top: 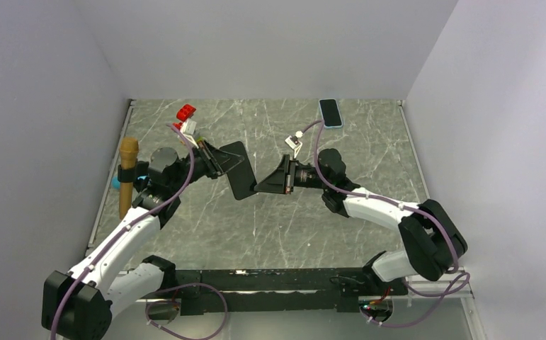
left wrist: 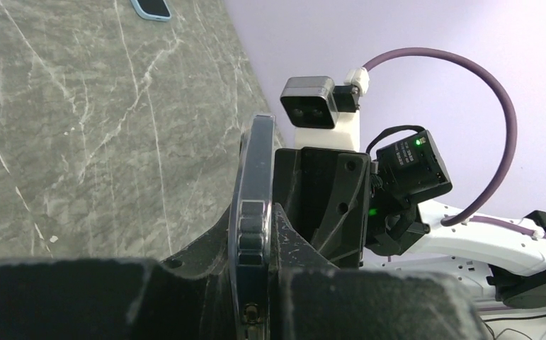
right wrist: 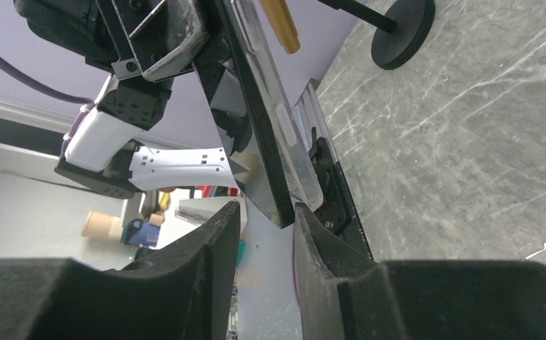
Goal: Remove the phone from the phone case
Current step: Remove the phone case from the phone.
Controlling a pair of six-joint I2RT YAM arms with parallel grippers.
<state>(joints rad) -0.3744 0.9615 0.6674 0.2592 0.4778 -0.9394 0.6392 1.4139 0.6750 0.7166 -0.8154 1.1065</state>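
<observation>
A dark phone (top: 238,173) in a clear case is held above the table's middle, tilted on edge. My left gripper (top: 217,161) is shut on its upper left end; in the left wrist view the phone's edge (left wrist: 254,170) stands clamped in that gripper (left wrist: 270,212). My right gripper (top: 259,187) is at the phone's lower right corner. In the right wrist view it (right wrist: 266,209) is open, and the corner of the black phone (right wrist: 252,120) sits between its fingertips, close to the right finger. There the clear case (right wrist: 299,166) stands slightly off the phone's edge.
A second phone in a blue case (top: 331,112) lies at the table's back right, also in the left wrist view (left wrist: 151,7). A brown cylinder on a stand (top: 127,173) is at the left edge. A red object (top: 185,112) lies at the back left.
</observation>
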